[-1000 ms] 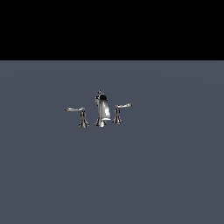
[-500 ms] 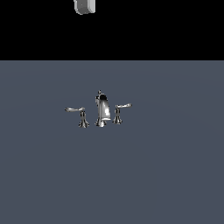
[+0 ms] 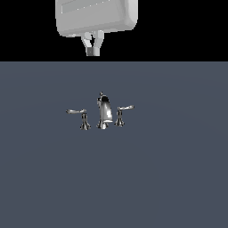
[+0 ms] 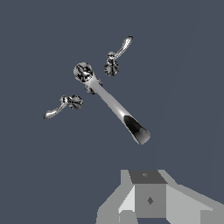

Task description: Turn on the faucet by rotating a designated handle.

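The faucet [image 3: 103,113] is a small chrome set standing on the grey surface: a curved central spout [image 4: 114,105] with a dark top, and a lever on each side. The handle [image 3: 123,112], on the exterior view's right, has the shorter lever with an upturned tip; in the wrist view the handle [image 4: 114,57] lies beyond the spout's base. My gripper [image 3: 92,50] hangs high above and in front of the faucet, touching nothing. Its fingers meet at the tips, with nothing between them. My gripper [image 4: 148,177] also shows in the wrist view.
The other handle [image 3: 81,116], with a longer, level lever, stands on the exterior view's left of the spout. A flat grey surface [image 3: 169,178] spreads all around the faucet. My arm's pale hand body [image 3: 95,17] fills the top of the exterior view.
My hand has come down into the exterior view from the top; a second ago it was out of sight. The faucet and both levers have not moved.
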Tool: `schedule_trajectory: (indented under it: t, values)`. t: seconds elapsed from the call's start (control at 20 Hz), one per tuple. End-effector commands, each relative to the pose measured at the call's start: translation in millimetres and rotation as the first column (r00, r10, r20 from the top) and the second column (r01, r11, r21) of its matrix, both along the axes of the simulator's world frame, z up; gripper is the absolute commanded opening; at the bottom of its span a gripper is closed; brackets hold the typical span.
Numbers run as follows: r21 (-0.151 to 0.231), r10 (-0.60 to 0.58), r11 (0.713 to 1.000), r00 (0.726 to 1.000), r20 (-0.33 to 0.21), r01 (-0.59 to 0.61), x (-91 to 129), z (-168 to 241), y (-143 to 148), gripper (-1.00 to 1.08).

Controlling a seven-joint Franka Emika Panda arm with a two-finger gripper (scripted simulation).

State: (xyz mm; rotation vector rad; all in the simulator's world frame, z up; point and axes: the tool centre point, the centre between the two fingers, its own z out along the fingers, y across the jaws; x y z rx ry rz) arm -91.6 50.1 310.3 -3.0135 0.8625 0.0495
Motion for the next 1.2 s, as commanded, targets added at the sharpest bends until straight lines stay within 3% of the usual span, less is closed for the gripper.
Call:
schedule_trajectory:
  t: [0.0,0.3,0.6,1.15]
  values:
    - [0.0,-0.055,0.999,0.998,0.002,0.055,16,-15,-1,-1.0]
    - [-0.003,-0.181,0.984,0.983,0.006,0.181,54,-51,-7,-1.0]
    - [-0.007,-0.306,0.952,0.952,0.01,0.306,91,-87,-19,-1.0]
    - [-0.015,-0.533,0.846,0.846,0.02,0.534,158,-155,-58,-1.0]
